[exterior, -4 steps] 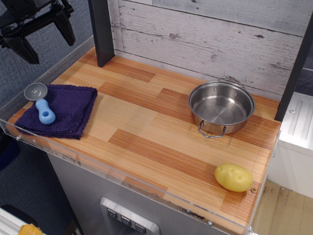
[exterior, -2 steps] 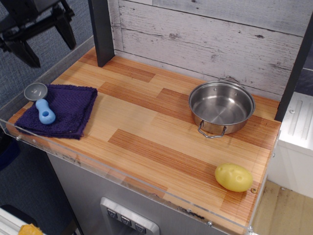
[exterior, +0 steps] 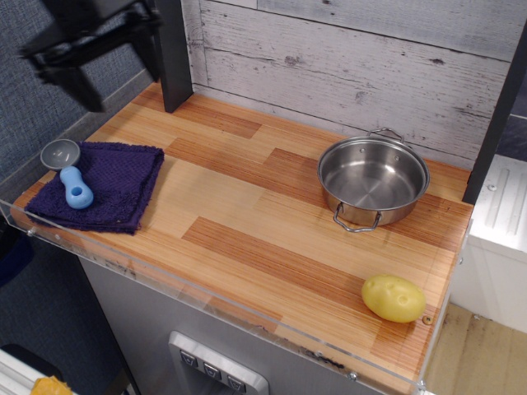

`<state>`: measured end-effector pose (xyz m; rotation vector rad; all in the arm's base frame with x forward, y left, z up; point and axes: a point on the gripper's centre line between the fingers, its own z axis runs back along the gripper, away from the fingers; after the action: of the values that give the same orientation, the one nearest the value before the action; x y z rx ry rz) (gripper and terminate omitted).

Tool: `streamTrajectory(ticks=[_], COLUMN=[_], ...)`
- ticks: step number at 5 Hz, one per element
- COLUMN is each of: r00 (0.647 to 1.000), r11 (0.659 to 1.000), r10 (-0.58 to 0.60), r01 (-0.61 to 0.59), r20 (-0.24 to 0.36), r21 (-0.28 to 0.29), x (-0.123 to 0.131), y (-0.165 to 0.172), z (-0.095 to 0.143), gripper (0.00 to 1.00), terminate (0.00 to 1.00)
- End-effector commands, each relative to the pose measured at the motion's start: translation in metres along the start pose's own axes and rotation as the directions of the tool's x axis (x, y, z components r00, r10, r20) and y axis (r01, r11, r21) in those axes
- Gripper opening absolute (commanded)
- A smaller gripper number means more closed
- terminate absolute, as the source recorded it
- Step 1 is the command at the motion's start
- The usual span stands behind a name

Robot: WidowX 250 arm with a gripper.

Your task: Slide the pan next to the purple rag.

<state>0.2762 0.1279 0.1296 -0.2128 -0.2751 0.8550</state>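
Overhead, the claw (exterior: 111, 53) is seen blurred at top left, fingers spread wide, nothing held. The rag (exterior: 103, 185) is laid just below it w/ a scoop (exterior: 70, 171) on its left edge. The pan (exterior: 373, 179) is set far right of it, potato (exterior: 394, 298) nearer the front.

the gripper (exterior: 111, 62) hangs blurred in the air, dark fingers pointing down and spread apart, gripping nothing.
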Motion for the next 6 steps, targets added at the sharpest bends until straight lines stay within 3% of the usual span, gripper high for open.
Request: streamTrajectory(ticks=[1,6], r00=[0.993,0.963], r11=[0.994,0.963], r10=[-0.109,-0.270], r01=[0.110,0.270], r20=[0.038,0.008], r21=[-0.030,0.003], x=[-0.024,-0.062], y=[-0.040,-0.121], z=[-0.004,-0.085], gripper=[1.00,1.00], terminate=[0.00,0.00])
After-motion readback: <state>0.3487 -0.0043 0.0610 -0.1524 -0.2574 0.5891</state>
